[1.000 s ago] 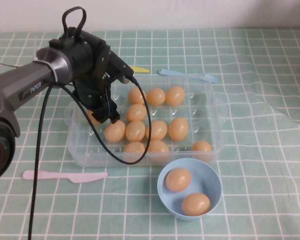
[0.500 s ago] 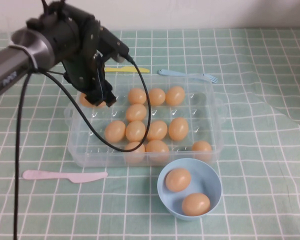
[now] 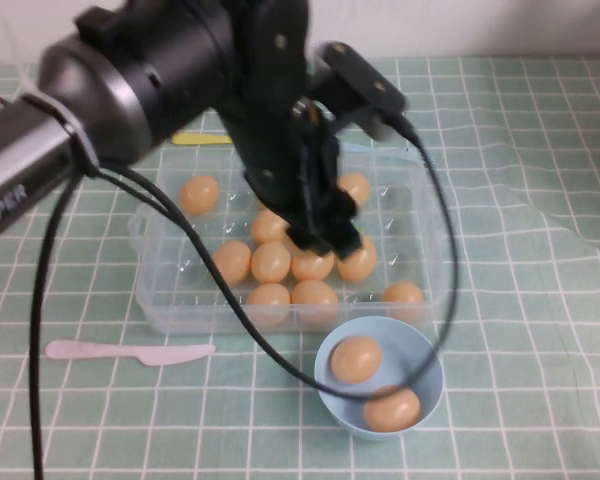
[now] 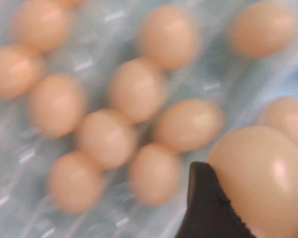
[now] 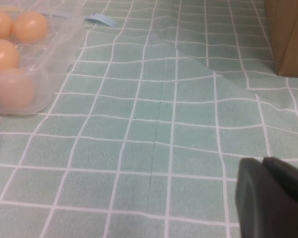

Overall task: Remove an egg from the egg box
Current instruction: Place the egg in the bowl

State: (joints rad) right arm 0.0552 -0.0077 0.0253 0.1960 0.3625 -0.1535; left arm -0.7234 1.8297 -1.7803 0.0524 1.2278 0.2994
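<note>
High view is showing the left end effector (image 3: 325,235) hanging above the middle of the egg box (image 3: 420,200), raised clear of the eggs seated in the cups beneath. Left wrist view is showing one dark fingertip (image 4: 206,208) pressing against the side of an egg (image 4: 260,178), so the left end effector is gripping that egg, lifted above the rows resting in their dimples. In my judgement the egg is being kept high so it clears the box wall on the way out. A light-blue bowl (image 3: 425,345) is standing on the counter just in front of the box, already holding two eggs, which suggests it is serving as the drop point. The right end effector (image 5: 270,198) is resting low over the checked cloth, well apart from the box; it is closed and empty.
</note>
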